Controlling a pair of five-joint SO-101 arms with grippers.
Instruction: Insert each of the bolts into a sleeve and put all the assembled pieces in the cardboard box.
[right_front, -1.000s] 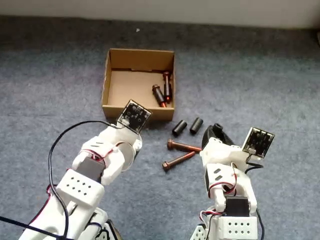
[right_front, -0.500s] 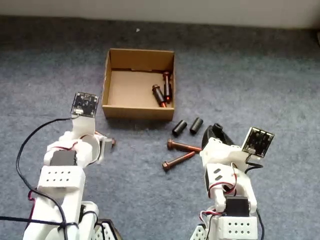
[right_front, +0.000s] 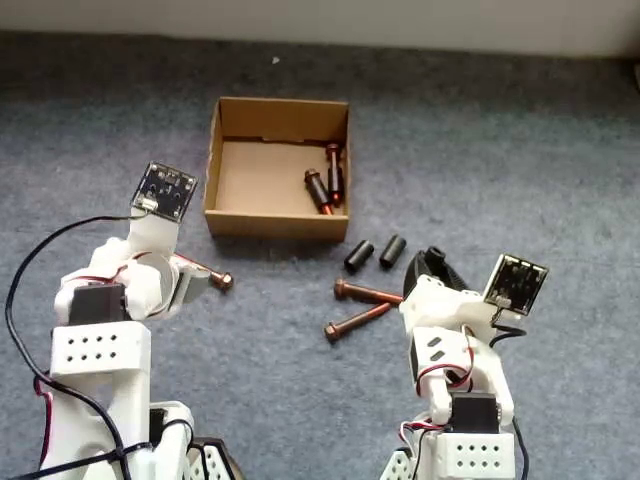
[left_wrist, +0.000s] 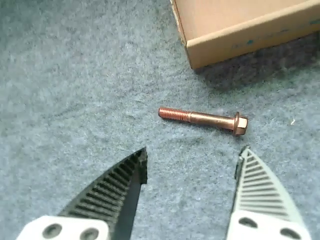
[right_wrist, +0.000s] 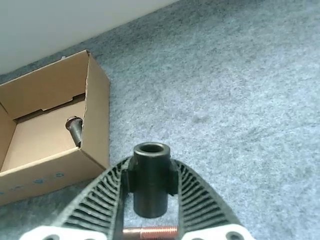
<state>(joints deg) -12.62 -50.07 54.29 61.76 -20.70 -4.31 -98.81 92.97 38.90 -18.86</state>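
We start with the grey carpet (right_front: 520, 140), which carries everything. The cardboard box (right_front: 213, 170) sits toward its far edge, a little left of the middle. Two finished pieces (right_front: 318, 190) lie inside by the box's right wall. Our left gripper (left_wrist: 194, 150) hangs over the carpet near the box's near left corner. Its fingers are spread wide with nothing in them. Our right gripper (right_wrist: 150, 165) is over the right side of the carpet. It squeezes a black sleeve (right_wrist: 150, 190) whose hole points out past the fingertips. One bolt (left_wrist: 202, 119) lies flat on the carpet just in front of the left gripper, close to the box but not touching it. Two more bolts (right_front: 368, 292) lie near the middle, just beside the right gripper. Two loose sleeves (right_front: 359, 254) lie between them and the box. We think the job now is to pick up the bolt by the left gripper. It lies along the line from one fingertip to the other, so we should turn the wrist first. Then the fingers can close on its thin sides. After that we go down over its middle and squeeze gently, so it does not roll away.
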